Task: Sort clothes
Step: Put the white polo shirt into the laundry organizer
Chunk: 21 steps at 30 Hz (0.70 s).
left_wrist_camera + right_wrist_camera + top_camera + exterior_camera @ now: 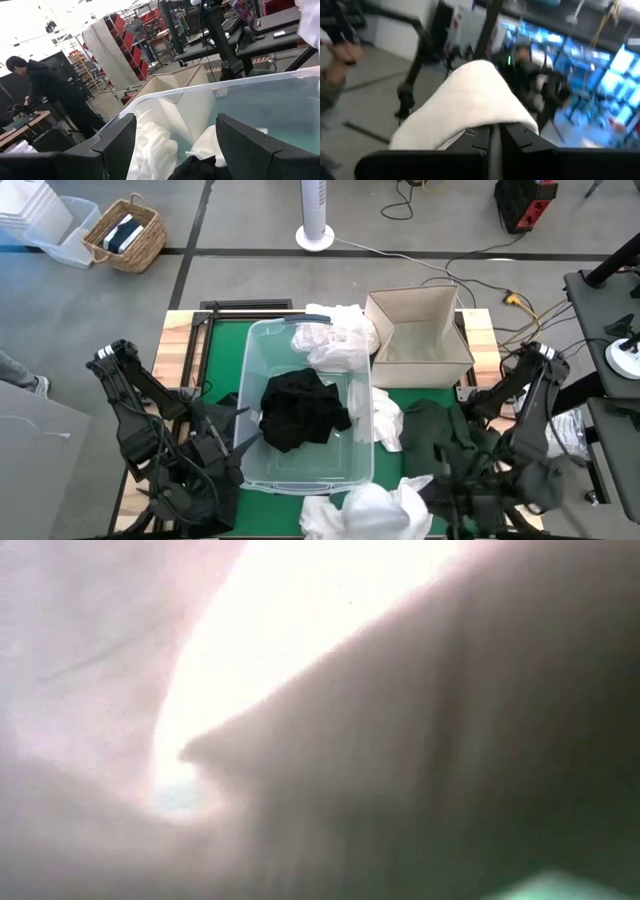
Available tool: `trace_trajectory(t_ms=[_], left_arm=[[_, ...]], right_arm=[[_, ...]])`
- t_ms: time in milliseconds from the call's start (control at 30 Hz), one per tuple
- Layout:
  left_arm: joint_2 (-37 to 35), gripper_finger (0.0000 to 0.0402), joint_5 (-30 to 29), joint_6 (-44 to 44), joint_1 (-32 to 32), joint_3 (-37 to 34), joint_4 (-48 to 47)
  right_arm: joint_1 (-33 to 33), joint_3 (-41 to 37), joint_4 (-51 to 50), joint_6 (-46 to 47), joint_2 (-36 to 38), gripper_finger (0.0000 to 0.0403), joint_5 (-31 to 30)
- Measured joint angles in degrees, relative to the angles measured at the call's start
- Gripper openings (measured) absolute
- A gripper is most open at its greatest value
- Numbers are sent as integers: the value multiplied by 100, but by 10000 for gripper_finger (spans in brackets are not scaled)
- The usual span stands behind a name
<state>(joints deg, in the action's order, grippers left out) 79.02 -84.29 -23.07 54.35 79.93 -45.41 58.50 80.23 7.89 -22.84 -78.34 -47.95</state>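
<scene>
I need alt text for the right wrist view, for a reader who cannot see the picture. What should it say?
The right gripper, its fingers shut, holds a bunched white garment that rises in front of the camera. Behind it is a blurred room with dark stands and bright blue screens.

I log a clear plastic tub (262, 470) on the green mat (222, 352), a beige cardboard box (432, 365) just beside it, a wicker basket (141, 251) and white fan base (314, 237) on the floor, and a dark-clothed person (47, 85) at a far bench.
</scene>
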Motion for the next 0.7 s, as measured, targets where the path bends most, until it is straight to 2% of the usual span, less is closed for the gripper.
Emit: trace_trajectory(t_ms=[200,400,700], left_arm=[[-4,249,-33,7,0,161,-15],[-4,249,-70,9,0,196,-52],[-4,249,-78,9,0,196,-48]], right_arm=[[-2,555,219,-1101,218,9,69],[0,1535,225,-2275,209,9,117],[37,2850,-215,-3550,115,9,127]])
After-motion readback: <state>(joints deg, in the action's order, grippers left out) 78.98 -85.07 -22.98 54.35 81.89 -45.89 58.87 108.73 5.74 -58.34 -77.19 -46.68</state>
